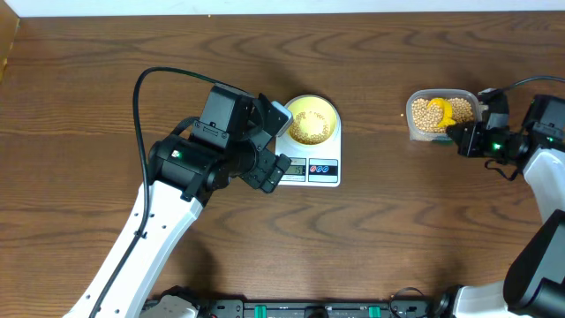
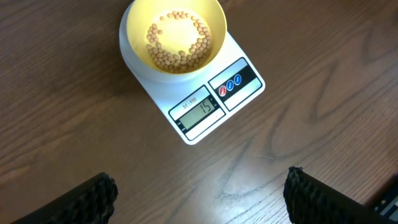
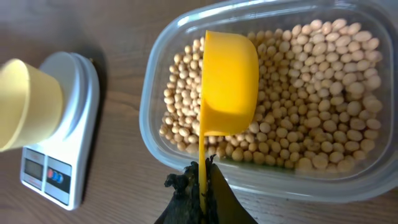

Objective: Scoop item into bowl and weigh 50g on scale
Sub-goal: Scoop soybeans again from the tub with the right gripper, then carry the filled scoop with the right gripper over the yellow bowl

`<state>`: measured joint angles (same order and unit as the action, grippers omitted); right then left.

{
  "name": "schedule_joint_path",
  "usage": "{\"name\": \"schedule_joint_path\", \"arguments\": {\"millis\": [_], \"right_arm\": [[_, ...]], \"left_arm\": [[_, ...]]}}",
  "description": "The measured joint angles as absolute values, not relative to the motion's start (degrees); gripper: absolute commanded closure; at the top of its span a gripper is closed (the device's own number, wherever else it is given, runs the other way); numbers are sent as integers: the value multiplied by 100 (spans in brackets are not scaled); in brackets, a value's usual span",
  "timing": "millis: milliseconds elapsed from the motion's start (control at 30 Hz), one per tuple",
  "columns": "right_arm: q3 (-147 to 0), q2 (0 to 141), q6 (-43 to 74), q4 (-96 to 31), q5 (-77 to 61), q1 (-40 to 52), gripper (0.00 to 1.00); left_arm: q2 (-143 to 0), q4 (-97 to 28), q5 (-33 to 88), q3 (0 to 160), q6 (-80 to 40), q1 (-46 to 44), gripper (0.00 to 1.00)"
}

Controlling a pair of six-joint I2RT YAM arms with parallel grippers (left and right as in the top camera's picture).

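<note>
Overhead view: a wood-grain table point(image 1: 88, 88) is shared by two arms working well apart. The left gripper point(image 2: 200, 180) is seen spread wide and empty, hung above bare wood. The right gripper point(image 3: 202, 183) is clamped tight on the thin handle of the scoop point(image 3: 229, 81).

Just ahead of the right gripper, the tub point(image 3: 149, 112) is seen filled with beans point(image 3: 311, 124). The scoop lies among them, turned on its side with its back to the wrist camera, so whether it is loaded cannot be told. Well off to one side of that gripper stands the scale point(image 2: 242, 81), a short way ahead of the left gripper's open fingers. The bowl point(image 2: 214, 25) is set on the scale's round plate, with a loose ring of beans lying in its bottom. On the display point(image 2: 199, 109) what looks like 15 is shown, so the weighing is judged well short of its target.

Trouble is likeliest on the long carry from tub to bowl. A heaped scoop, held only by a narrow handle, could be twisted in the grip and beans scattered over the table. The target could also be overshot by one full tip, since beans are hard to take back out. The reading could be spoiled if bowl or scale is nudged by the scoop or by the nearby left gripper.
</note>
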<state>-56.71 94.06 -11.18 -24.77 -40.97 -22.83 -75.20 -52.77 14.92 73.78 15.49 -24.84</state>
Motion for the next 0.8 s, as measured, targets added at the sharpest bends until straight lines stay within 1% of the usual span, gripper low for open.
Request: {"name": "schedule_joint_path", "arguments": {"millis": [567, 800], "right_arm": [[-5655, 9706, -773, -2403, -5352, -2967, 99], [-5655, 9706, -541, -2368, -5734, -3028, 99]], "left_arm": [[-7520, -5277, 1492, 7378, 1549, -2484, 12], [-7520, -5277, 1492, 7378, 1551, -2484, 12]]}}
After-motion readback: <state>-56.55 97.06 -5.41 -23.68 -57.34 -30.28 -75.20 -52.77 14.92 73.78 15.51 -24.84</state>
